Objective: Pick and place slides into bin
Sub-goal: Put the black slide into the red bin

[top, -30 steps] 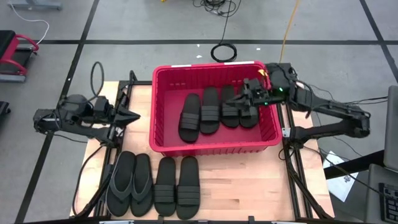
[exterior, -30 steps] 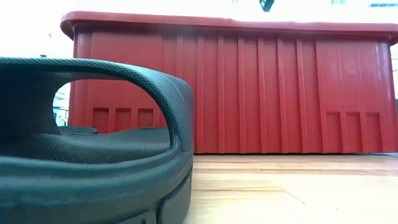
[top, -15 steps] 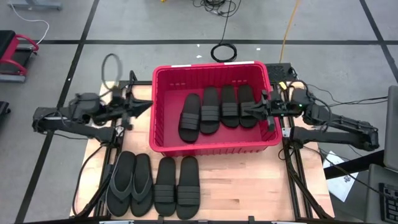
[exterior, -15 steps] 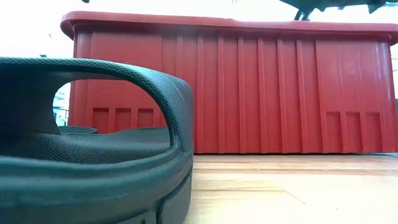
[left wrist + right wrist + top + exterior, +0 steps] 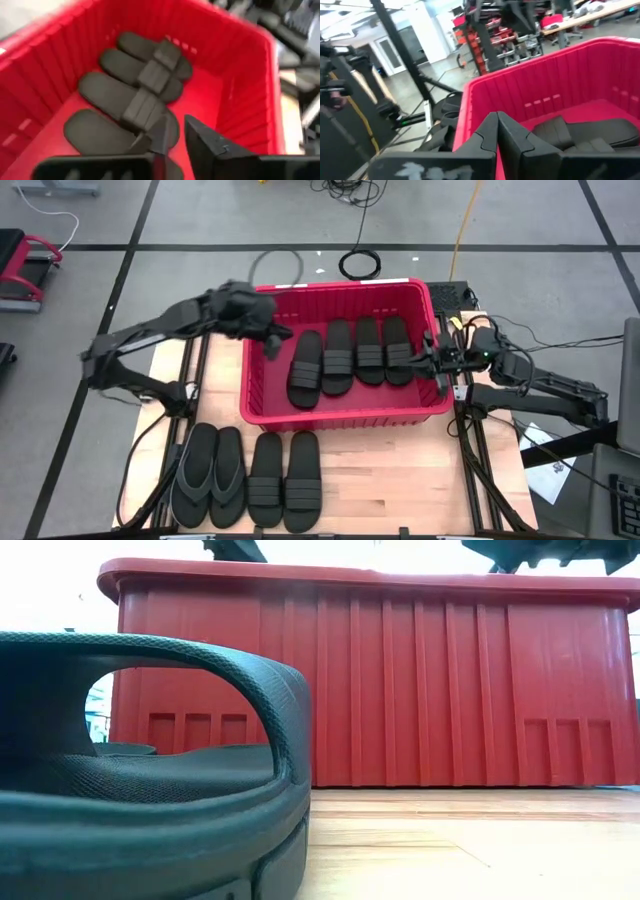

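Observation:
The red bin [image 5: 345,416] stands mid-table with several black strap slides [image 5: 337,357] lying side by side on its floor; they also show in the left wrist view [image 5: 135,102]. Two strap slides [image 5: 285,480] and two thong flip-flops [image 5: 212,472] lie flat on the table in front of the bin. My left gripper [image 5: 278,340] hangs above the bin's left part, just inside its left wall. Its fingers [image 5: 175,132] are a narrow gap apart and empty. My right gripper [image 5: 425,360] is shut and empty over the bin's right rim [image 5: 470,100].
The wooden table [image 5: 400,480] shows bare board at the front right. Cables and a coil [image 5: 360,263] lie on the floor behind the bin. In the low view a sandal's strap [image 5: 250,690] fills the near left, with the bin's wall [image 5: 420,690] behind it.
My left gripper has moved down from beside the bin's left wall and swung toward the table's right, over the wall, so it now hangs above the bin's left part. My right gripper has drawn back from over the rightmost slides to the bin's right rim.

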You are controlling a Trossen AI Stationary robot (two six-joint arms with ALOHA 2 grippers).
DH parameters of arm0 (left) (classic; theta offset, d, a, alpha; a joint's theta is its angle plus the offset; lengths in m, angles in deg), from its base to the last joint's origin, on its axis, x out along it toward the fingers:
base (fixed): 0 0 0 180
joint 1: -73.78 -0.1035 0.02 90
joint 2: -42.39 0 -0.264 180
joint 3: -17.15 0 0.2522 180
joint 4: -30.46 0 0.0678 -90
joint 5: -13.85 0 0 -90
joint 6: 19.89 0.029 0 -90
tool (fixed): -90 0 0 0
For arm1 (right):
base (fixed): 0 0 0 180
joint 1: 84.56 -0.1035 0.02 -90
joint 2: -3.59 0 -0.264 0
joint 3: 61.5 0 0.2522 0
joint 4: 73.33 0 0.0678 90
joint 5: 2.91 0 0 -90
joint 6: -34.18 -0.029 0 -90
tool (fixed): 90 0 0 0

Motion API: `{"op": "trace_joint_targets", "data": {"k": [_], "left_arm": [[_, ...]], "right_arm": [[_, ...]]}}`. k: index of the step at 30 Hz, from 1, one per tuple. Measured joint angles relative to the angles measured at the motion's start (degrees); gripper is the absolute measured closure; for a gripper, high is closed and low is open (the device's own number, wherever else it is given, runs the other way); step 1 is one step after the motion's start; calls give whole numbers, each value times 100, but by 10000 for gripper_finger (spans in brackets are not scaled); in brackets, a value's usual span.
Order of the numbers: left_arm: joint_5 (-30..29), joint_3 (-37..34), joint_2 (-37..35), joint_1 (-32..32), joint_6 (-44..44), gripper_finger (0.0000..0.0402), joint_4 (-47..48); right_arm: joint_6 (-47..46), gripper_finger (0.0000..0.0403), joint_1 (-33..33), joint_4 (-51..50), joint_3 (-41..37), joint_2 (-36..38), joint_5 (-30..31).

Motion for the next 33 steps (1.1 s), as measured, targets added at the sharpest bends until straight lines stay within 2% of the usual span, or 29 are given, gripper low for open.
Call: {"op": "trace_joint_targets", "data": {"k": [5, 8, 11, 14, 19, 26, 33], "left_arm": [[583, 546, 840, -188, 1019, 266, 472], [1215, 820, 1256, -319, 1608, 224, 922], [1598, 1005, 1657, -504, 1919, 194, 1437], [1662, 1077, 2067, -643, 2406, 174, 1823], [1745, 1087, 2708, -809, 3113, 157, 1880], [1670, 1087, 3421, -979, 3843, 155, 2010], [1608, 1087, 3735, -1020, 4547, 155, 2126]], "right_arm": [[131, 403, 1, -208, -4, 146, -42], [117, 403, 1, -147, -4, 169, 53], [-59, 403, 1, -162, -4, 174, 334], [-308, 403, 1, -164, -4, 174, 428], [-418, 403, 1, -165, -4, 174, 600], [-455, 403, 1, -166, -4, 172, 936], [-765, 403, 1, -167, -4, 170, 946]]}}
